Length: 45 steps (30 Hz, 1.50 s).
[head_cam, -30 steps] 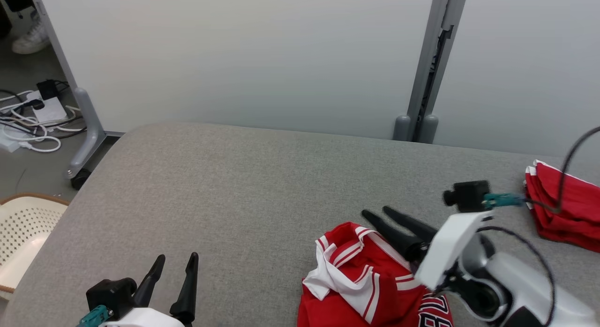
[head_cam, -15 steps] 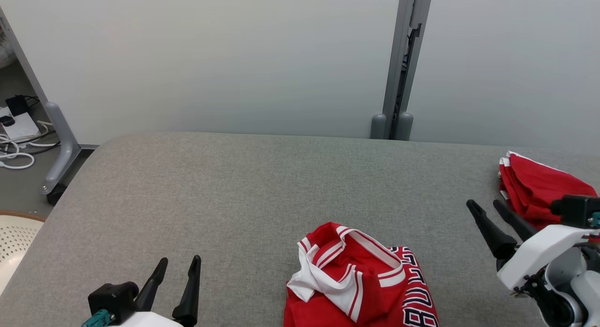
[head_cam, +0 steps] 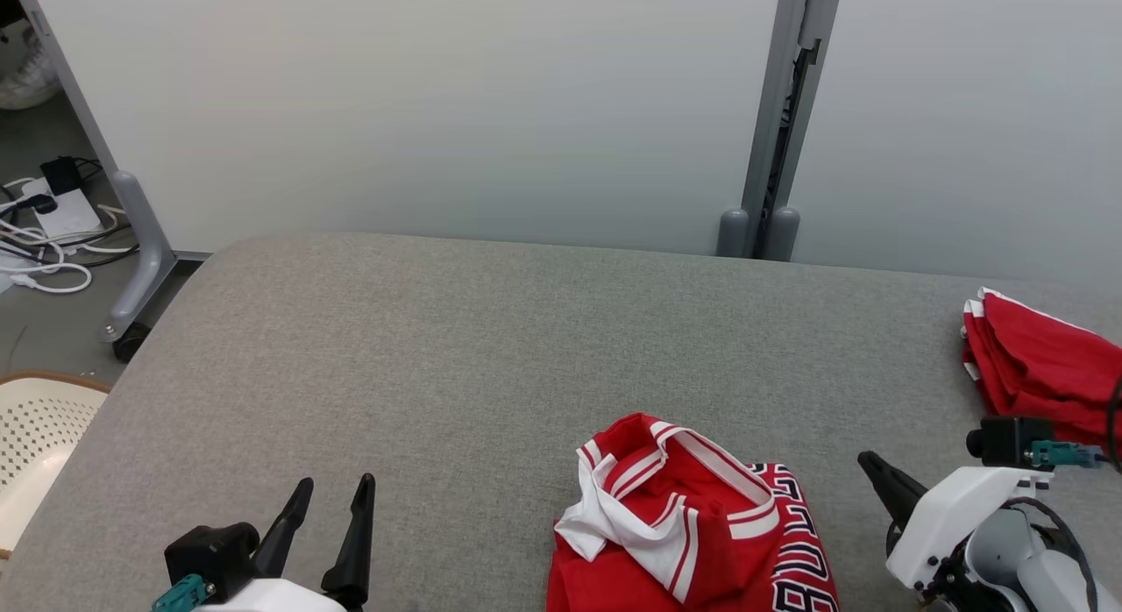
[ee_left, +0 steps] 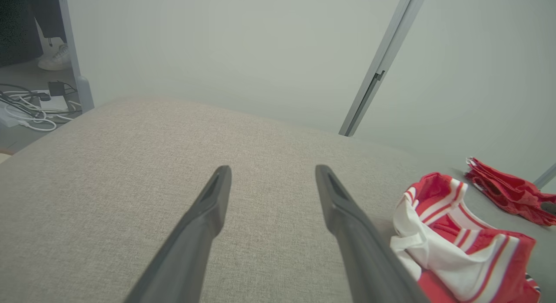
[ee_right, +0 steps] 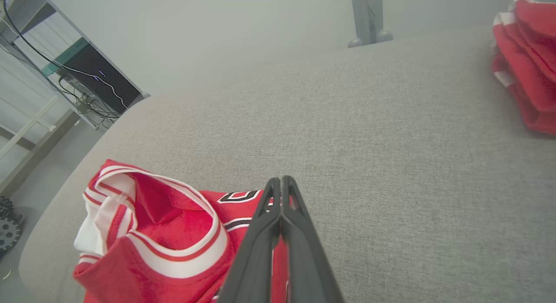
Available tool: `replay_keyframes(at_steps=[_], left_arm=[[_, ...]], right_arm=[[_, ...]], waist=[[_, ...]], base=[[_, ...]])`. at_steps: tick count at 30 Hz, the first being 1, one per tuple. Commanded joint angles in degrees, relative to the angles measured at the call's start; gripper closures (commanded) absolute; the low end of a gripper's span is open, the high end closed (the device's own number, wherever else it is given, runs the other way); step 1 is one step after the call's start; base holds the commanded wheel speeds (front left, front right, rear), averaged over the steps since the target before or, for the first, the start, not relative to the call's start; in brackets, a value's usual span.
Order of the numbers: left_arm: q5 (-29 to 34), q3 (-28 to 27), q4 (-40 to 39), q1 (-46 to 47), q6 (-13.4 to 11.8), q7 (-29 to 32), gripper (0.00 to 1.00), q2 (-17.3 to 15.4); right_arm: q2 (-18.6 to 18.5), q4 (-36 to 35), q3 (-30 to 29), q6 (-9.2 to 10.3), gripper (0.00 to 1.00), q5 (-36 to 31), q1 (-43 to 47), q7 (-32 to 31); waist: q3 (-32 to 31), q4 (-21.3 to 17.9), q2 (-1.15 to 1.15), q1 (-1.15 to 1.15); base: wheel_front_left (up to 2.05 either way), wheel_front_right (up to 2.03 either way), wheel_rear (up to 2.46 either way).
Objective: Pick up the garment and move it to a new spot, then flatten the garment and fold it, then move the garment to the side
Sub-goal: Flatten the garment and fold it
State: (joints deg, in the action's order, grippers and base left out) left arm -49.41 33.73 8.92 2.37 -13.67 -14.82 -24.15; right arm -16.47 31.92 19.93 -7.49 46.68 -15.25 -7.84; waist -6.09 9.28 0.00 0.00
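The right claw (ee_right: 281, 181) has drawn back off the crumpled garment (head_cam: 692, 542) — pinched shut, empty — leaving it at the near edge of the surface (head_cam: 438, 349), left claw (head_cam: 335, 483) agape and idle; flattening likely follows.

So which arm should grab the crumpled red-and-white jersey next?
Probably right: the right gripper sits beside the crumpled red-and-white jersey, though shut. The open left gripper is farther off.

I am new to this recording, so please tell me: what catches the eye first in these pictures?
A crumpled red-and-white jersey lies at the near edge of the grey table, right of centre. A second red garment, seemingly folded, lies at the table's far right.
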Motion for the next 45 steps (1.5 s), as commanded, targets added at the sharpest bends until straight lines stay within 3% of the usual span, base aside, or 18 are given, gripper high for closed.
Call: replay_keyframes(at_steps=[1, 6, 13, 23, 37, 45], left_arm=[[0.22, -0.26, 0.12, 0.55, 0.15, -0.1, 0.0, -0.2], [0.07, -0.16, 0.35, 0.64, 0.36, 0.0, 0.0, -0.25], [0.25, 0.2, 0.51, 1.07, 0.43, 0.33, 0.0, -0.23], [0.15, 0.19, 0.51, 1.26, 0.04, 0.55, 0.0, -0.88], [-0.1, 0.38, 0.26, 1.42, -0.2, 0.85, 0.0, -1.07], [-0.34, -0.08, 0.38, 1.17, -0.3, 0.61, 0.0, -1.09]], right_arm=[[0.33, 0.99, -0.2, -0.02, 1.0, -0.48, -0.03, -0.76], [3.34, 5.61, -0.44, -0.02, 1.0, -0.53, -0.1, -4.63], [6.96, 9.07, 1.63, -0.02, 1.0, -0.38, -0.09, -5.21], [10.77, 6.35, 8.69, -0.02, 1.0, 1.05, 0.65, -3.3], [13.3, 4.7, 21.88, -0.02, 1.0, 6.53, -1.4, -3.29], [11.78, 1.24, 26.06, -0.02, 1.0, 10.89, -3.66, 0.65]], waist=[[0.03, 0.46, 0.0, 0.0], [0.09, 1.78, 0.0, 0.0], [0.35, 3.77, 0.0, 0.0], [0.19, 6.34, 0.0, 0.0], [0.08, 7.42, 0.0, 0.0], [-0.04, 6.48, 0.0, 0.0]], base=[[0.0, 0.0, 0.0], [0.0, 0.0, 0.0], [0.0, 0.0, 0.0], [0.0, 0.0, 0.0], [0.0, 0.0, 0.0], [0.0, 0.0, 0.0]])
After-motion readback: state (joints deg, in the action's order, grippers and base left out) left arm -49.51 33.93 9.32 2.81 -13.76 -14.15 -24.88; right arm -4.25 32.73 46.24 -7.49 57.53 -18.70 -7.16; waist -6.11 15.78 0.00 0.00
